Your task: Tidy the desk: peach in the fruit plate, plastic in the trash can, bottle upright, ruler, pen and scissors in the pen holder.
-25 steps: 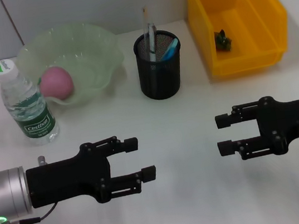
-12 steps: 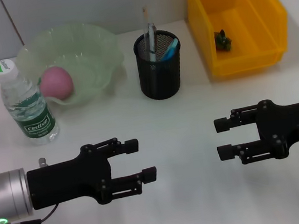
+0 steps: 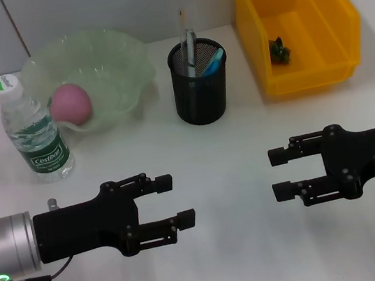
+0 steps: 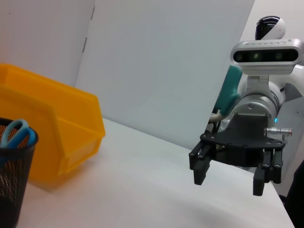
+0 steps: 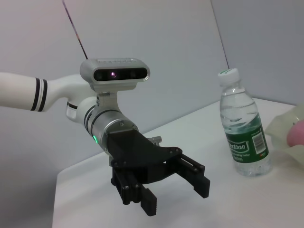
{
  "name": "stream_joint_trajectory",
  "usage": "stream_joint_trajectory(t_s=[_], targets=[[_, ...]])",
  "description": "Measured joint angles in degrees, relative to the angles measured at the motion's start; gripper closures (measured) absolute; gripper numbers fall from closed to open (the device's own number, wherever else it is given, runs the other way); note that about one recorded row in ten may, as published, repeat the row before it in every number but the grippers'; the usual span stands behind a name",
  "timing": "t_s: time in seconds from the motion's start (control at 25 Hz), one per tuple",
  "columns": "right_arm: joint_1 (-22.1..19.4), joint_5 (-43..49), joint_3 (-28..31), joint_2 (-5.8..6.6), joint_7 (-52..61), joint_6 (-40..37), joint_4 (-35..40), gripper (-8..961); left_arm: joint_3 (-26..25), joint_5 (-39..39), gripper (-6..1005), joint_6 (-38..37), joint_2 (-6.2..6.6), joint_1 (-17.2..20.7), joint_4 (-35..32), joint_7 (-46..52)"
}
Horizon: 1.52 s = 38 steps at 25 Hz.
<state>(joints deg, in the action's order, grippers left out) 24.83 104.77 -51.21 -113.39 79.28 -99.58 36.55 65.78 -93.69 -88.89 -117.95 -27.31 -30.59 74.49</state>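
Head view: left gripper (image 3: pixel 170 199) and right gripper (image 3: pixel 281 172), both open and empty, have barely shifted; desk appears unchanged.

The surface (image 3: pixel 247 160) looks smooth, matt white. The bottle (image 3: pixel 32 130) is clear glossy plastic, the fruit plate (image 3: pixel 113 67) translucent and glassy, the pen holder (image 3: pixel 200 89) black wire mesh, both pincers matt black.
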Motion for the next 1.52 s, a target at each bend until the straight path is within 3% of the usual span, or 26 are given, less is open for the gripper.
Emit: stream_joint_trajectory(t_s=[1.52], targets=[[0.31, 0.70, 0.36, -0.25, -0.45, 0.00, 0.19, 281, -0.12, 0.00, 216, -0.11, -0.08, 0.16, 0.00, 0.18]])
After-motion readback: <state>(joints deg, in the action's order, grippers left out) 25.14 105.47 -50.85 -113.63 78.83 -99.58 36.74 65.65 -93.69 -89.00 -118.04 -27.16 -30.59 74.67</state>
